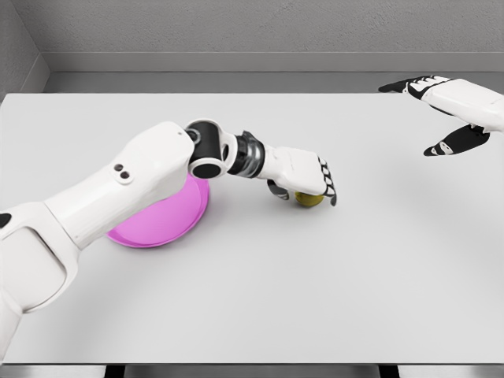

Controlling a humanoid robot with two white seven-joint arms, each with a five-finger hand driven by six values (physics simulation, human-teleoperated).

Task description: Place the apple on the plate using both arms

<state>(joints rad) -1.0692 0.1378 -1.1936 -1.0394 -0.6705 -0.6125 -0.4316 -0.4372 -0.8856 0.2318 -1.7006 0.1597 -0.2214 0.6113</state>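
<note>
The left hand [303, 179] reaches across the white table [260, 291] from the lower left, palm down, directly over the apple [309, 199]. Its fingers [328, 186] curve downward over the top and right side of the fruit, and the thumb shows dark on the left side; the hand looks cupped around the apple, though whether it truly pinches it or merely covers it cannot be told from this angle. The apple, yellowish-green and mostly hidden under the palm, sits on the table near the middle, to the right of the plate and apart from it. The pink plate [153, 232] lies flat on the table, partly hidden beneath the left forearm. The right hand [453, 114] hovers above the far right edge of the table, fingers spread and holding nothing, well apart from the apple.
</note>
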